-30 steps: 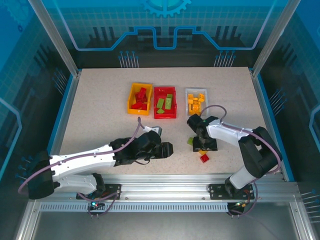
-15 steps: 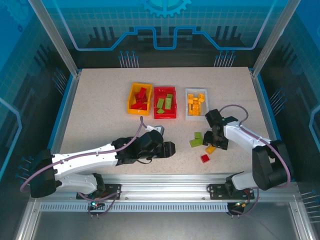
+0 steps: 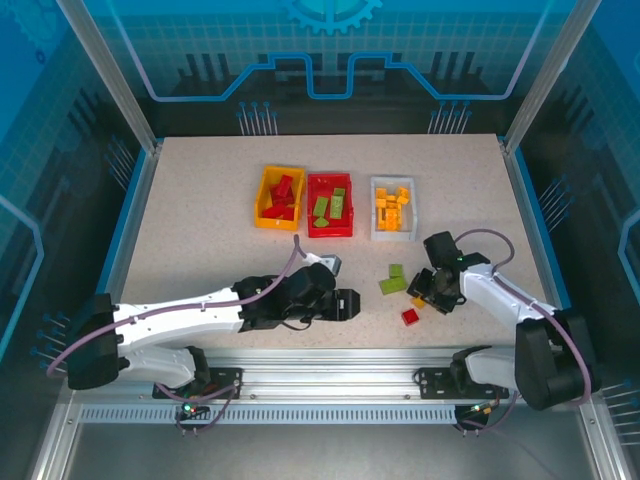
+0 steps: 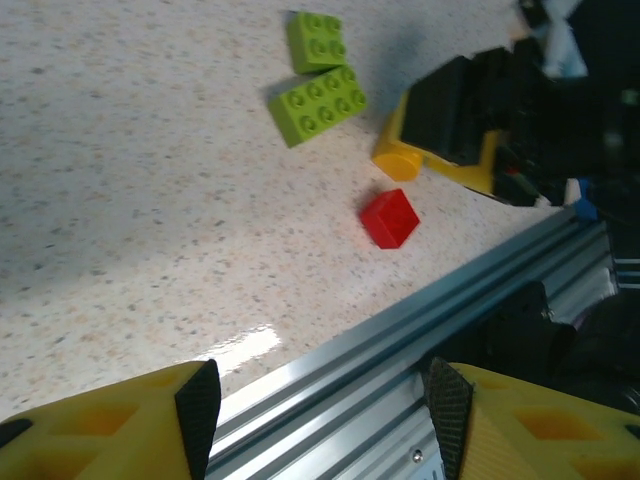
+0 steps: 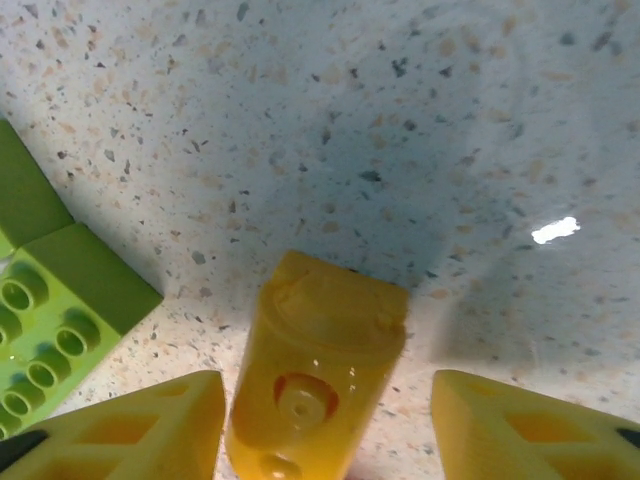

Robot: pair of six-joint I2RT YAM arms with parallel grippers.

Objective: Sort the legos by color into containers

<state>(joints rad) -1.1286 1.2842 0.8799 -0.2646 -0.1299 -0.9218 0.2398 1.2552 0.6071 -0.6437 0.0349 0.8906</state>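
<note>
Both parted | left end effector [image 4: 322, 400]: wide, empty | right end effector [image 5: 325, 405]: straddles yellow lego [image 5: 322, 330], unclamped

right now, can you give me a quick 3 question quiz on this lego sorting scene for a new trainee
1. True or false: the red bin holds red bricks.
2. Which colour of brick sits between the right gripper's fingers? A green, B yellow-orange, C red.
3. How many loose green bricks lie on the table?
Key: 1 false, it holds green bricks. 2 B, the yellow-orange brick. 3 two.
</note>
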